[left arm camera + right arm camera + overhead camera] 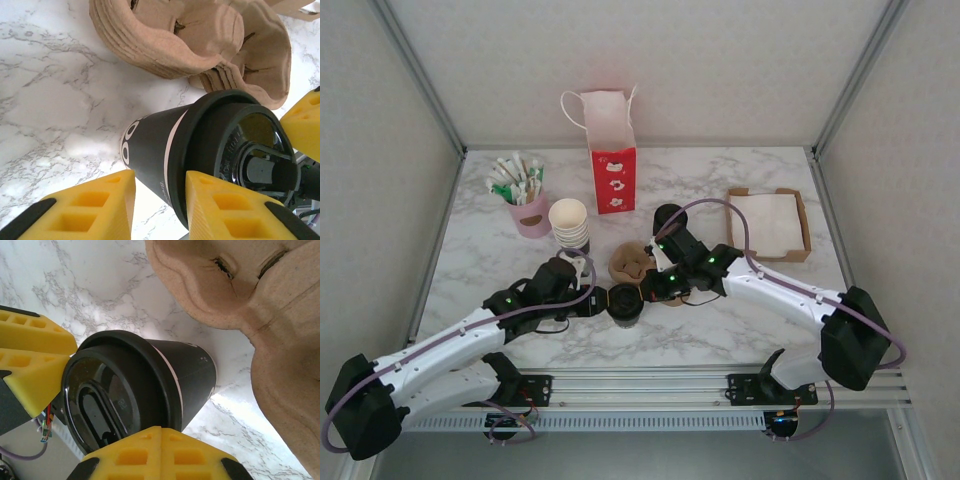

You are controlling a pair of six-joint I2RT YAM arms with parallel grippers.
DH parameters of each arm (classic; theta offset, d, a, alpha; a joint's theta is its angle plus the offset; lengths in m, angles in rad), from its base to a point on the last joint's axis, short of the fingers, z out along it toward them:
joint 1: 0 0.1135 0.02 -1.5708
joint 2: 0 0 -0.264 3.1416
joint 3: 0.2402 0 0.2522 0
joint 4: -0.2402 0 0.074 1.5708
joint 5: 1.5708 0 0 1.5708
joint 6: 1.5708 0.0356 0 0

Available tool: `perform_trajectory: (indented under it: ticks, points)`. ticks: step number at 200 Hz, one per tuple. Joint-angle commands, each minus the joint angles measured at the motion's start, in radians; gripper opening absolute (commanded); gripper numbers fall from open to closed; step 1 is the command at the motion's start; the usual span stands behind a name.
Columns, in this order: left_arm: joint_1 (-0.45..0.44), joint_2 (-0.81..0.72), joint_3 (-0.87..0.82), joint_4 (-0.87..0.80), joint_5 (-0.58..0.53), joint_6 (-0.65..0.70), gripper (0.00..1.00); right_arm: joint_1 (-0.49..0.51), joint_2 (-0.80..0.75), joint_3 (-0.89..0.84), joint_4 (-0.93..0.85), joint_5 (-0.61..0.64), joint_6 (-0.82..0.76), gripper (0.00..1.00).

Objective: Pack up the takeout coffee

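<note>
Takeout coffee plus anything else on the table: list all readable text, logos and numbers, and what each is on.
"00": white rounded characters on the dark side of the takeout coffee, left wrist view; cut off, possibly part of a longer word.
Small white print lower on that side: too small to read.
Raised lettering on its black lid: too blurred to read.
Red bag: white pictures, no legible words.

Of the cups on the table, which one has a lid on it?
The dark cup on the near side of the brown carriers: a round black lid covers it. The stacked cream cups and the pink cup stand open on top.
</note>
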Motion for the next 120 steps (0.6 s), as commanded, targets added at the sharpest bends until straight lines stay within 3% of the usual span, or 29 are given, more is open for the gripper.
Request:
perform_trajectory:
  ticks: [1, 120]
  points:
    - [0.012, 0.011, -0.015, 0.019, 0.021, -0.011, 0.32, -0.008, 0.021, -0.016, 0.019, -0.026, 0.005, 0.00]
    - [0.019, 0.014, -0.040, 0.020, 0.013, -0.010, 0.30, -0.007, 0.055, -0.030, 0.021, -0.034, 0.006, 0.00]
